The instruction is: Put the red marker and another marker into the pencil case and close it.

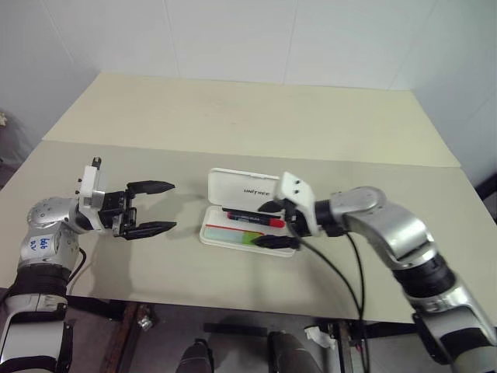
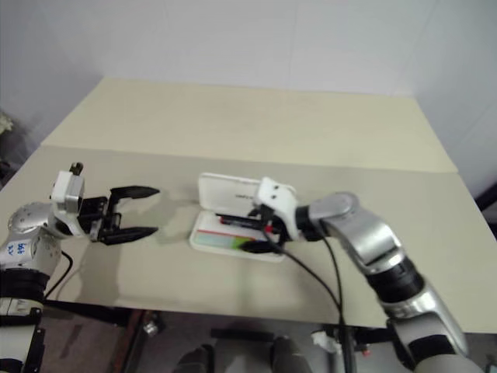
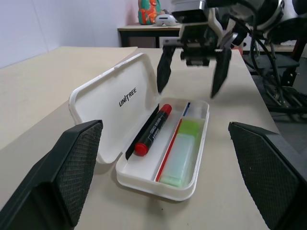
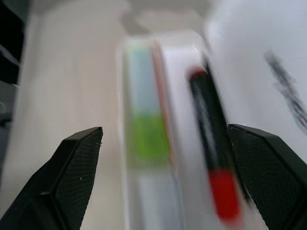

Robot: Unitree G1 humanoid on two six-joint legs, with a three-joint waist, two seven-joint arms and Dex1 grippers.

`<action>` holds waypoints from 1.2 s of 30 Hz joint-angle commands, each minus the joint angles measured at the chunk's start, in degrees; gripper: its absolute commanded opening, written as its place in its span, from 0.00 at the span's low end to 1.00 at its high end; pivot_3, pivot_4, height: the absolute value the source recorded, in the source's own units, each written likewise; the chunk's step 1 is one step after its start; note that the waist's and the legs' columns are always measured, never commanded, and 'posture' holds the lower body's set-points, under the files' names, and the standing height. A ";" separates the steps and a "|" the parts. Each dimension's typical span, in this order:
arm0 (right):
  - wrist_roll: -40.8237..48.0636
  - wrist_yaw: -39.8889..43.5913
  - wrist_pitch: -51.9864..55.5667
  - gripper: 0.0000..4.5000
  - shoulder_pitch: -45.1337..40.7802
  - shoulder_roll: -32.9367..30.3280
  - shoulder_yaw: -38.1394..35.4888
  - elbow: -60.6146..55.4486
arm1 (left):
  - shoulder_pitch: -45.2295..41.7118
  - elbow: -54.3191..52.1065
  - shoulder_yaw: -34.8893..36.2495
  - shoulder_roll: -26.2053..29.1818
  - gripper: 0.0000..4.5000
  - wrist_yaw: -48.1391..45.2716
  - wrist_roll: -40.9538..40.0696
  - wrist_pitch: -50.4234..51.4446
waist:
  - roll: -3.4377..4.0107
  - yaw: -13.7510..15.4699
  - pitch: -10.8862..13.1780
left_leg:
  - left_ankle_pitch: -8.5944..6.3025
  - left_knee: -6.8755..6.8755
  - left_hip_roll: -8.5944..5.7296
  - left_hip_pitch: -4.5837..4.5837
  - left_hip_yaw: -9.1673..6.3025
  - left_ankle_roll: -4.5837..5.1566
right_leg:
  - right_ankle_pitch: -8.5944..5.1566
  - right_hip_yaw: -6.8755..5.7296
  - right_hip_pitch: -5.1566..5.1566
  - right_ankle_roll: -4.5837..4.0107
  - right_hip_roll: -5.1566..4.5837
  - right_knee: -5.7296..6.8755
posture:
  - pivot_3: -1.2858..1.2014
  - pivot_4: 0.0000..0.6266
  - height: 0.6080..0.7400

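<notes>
Two hands: both over the near half of the table (image 1: 311, 116), facing each other across the pencil case.
Left hand (image 1: 151, 208): held level at the robot's left, well clear of the case, pointing toward it; its two black fingers (image 1: 152, 187) stand wide apart with nothing between them.
Right hand (image 1: 273, 224): tilted downward at the right end of the case, just above its tray; fingers spread apart, one toward the lid side and one toward the near rim, holding nothing.
Pencil case (image 1: 241, 185): white, lying open on the table between the two hands; lid raised on the far side, with a small dark logo on its inner face.
Red marker (image 3: 153, 130): lying flat in the tray, in the strip next to the lid; black barrel, red ends.
Light green marker (image 3: 182, 152): lying flat in the tray, in the strip nearer the robot, parallel to the red marker and parted from it by a thin red line.
Far table half: bare, running to a white wall.
</notes>
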 commanded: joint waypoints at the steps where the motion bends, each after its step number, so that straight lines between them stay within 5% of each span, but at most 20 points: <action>1: 2.79 2.77 1.29 0.98 1.22 -4.70 -4.22 -3.92 | -0.61 -0.87 1.12 0.89 1.00 -6.41 -0.96 -0.07 | 0.00 -0.01 0.00 | 0.00 0.00 0.00 0.00 0.00 0.00 | 0.00 0.00 0.00 0.00 0.00 0.00 | 0.52 0.24 1.00; 12: -4.26 1.86 -5.46 0.98 2.66 -14.25 -4.71 5.67 | -2.48 0.54 -0.47 -0.33 1.00 -6.41 -0.92 -0.59 | 0.00 -0.29 0.00 | 0.00 0.00 0.00 0.02 0.06 0.00 | -0.01 0.03 0.00 -0.02 0.00 -0.04 | 0.52 0.24 1.00; 24: -12.48 -8.05 -17.29 0.98 -2.14 -4.24 -7.29 28.38 | -1.03 -1.20 -0.66 0.98 1.00 -6.41 -3.36 1.02 | 0.03 -0.37 0.02 | 0.00 -0.06 0.00 0.00 0.09 0.00 | 0.01 0.05 -0.02 0.02 -0.01 -0.07 | 0.52 0.24 1.00; 36: -16.71 -11.28 -24.67 0.98 -9.99 -1.87 -7.84 50.11 | 1.59 -3.13 1.86 1.37 1.00 -6.41 -3.12 1.31 | 0.06 -0.42 0.03 | 0.02 -0.06 0.00 0.02 0.08 0.00 | 0.01 0.05 -0.02 0.02 0.00 -0.01 | 0.52 0.24 1.00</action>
